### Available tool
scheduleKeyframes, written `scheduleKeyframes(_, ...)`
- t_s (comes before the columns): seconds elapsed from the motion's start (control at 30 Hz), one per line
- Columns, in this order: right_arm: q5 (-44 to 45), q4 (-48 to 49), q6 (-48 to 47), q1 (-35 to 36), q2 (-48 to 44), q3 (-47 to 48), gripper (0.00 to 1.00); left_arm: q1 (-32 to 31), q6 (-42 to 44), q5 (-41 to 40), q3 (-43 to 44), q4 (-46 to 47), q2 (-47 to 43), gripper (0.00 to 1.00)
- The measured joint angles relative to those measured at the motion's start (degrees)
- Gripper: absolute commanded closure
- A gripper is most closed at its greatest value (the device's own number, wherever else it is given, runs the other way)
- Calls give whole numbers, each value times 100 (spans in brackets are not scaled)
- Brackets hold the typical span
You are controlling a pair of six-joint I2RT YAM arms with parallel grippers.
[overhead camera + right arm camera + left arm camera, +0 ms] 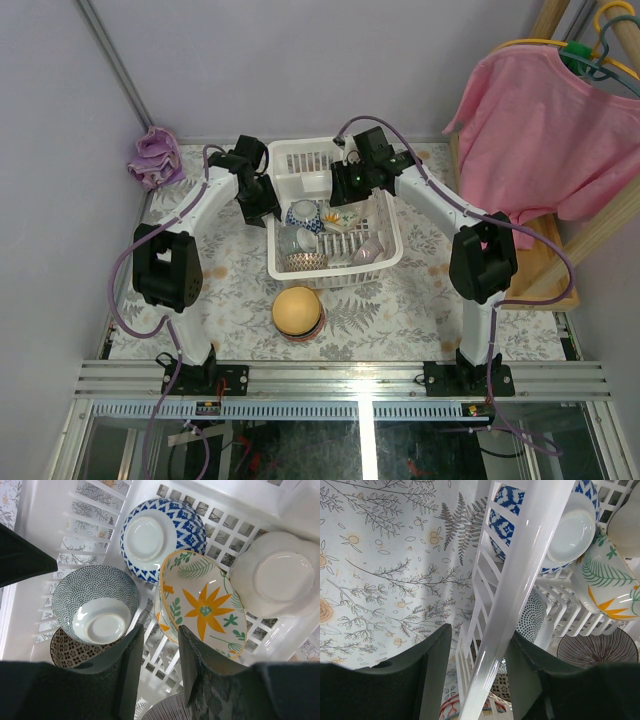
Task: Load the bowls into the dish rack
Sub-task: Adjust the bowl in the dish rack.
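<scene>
Orange-flowered bowl (205, 607) sits just beside right gripper (161, 631).

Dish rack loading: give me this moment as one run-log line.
left gripper: astride left wall of dish rack, grip unclear | right gripper: open, empty, above racked bowls | unloaded: orange-yellow bowl on table

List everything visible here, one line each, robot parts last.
dish rack: one, white, centre
bowls in rack: at least five; blue-white, orange-flower, grey-dotted, plain white, dark striped
bowl outside: one seen clearly, orange-yellow, upright, before the rack
cloth: one, purple, far-left corner
shirt: one, pink, hanging at right
tablecloth: one, leaf-printed, under everything
left gripper: black, straddling the rack's left wall
right gripper: black, open, empty, above the racked bowls
</scene>
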Motion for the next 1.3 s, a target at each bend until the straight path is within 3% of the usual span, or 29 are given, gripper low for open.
scheduleKeyframes(0.93,-37,-144,-302,2,339,164,60,0,0,-2,0,-2,0,56)
scheduleKeyframes(1.03,-46,-142,-319,2,378,164,69,0,0,-2,0,-4,0,56)
scheduleKeyframes(1.2,-90,-136,-361,4,378,164,94,0,0,-2,0,-2,0,56)
scheduleKeyframes(1.3,-92,-109,-372,11,380,164,100,0,-2,-2,0,-4,0,56)
